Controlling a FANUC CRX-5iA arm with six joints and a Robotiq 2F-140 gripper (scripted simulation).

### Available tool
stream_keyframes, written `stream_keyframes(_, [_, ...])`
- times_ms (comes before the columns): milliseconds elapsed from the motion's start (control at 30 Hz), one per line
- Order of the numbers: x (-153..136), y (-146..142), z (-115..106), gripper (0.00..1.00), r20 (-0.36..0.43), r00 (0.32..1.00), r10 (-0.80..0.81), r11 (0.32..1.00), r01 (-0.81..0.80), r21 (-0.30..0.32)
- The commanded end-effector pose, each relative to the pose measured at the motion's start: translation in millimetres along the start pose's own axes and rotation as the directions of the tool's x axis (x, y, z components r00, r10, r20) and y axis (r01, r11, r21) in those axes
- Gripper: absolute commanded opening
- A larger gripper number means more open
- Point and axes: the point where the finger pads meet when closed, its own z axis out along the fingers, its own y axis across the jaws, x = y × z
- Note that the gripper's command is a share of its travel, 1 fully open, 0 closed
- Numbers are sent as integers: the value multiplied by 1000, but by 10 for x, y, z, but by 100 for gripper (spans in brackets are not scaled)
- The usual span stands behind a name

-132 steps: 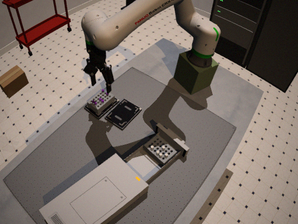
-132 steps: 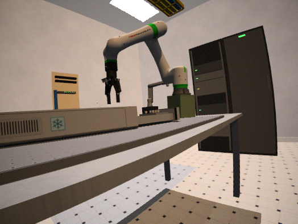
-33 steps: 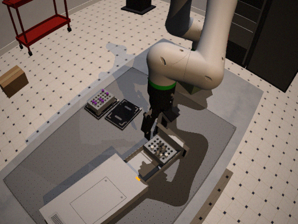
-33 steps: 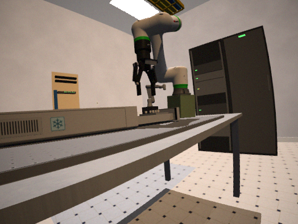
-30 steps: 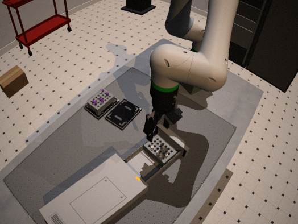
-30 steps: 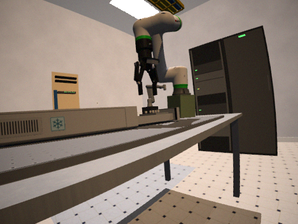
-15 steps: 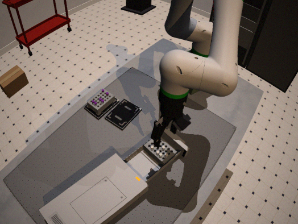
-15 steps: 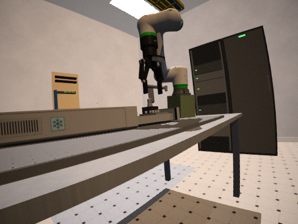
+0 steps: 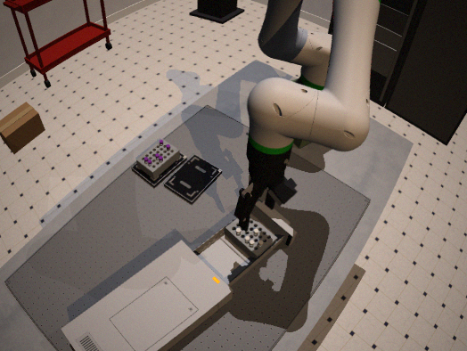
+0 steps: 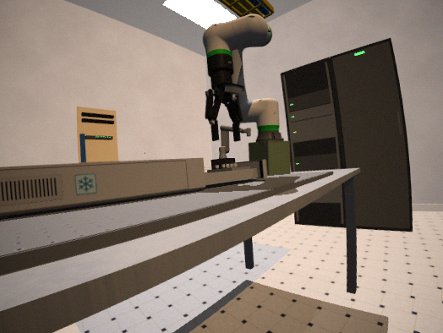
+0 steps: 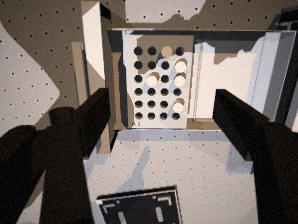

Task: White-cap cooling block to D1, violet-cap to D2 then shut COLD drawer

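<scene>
The cooling block with white-capped tubes (image 9: 253, 238) (image 10: 222, 163) (image 11: 157, 85) sits in the open drawer (image 9: 218, 259) (image 11: 278, 65) of the cooler COLD (image 9: 151, 303) (image 10: 106, 179). COLD's orange lamp (image 9: 216, 280) is lit. The block with violet-capped tubes (image 9: 158, 158) lies flat on the far deck slot D2. The black slot D1 (image 9: 192, 178) (image 11: 140, 210) beside it is bare. My gripper (image 9: 251, 214) (image 10: 226, 135) (image 11: 161, 103) is open and empty. It hangs a little above the white-capped block, with one finger to either side of it in the wrist view.
The arm's green pedestal (image 10: 270, 156) stands at the table's far end. A dark rack cabinet (image 9: 428, 67) (image 10: 355, 135) stands behind the table. A red cart (image 9: 62, 40) and a cardboard box (image 9: 20, 126) are on the floor to the left.
</scene>
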Motion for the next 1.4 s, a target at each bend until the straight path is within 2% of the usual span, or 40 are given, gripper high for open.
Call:
stream_keyframes(0, [-9, 8, 34, 66, 0, 1000, 0, 1000, 0, -2])
stream_keyframes(1367, [-50, 10, 501, 66, 0, 1000, 0, 1000, 0, -2])
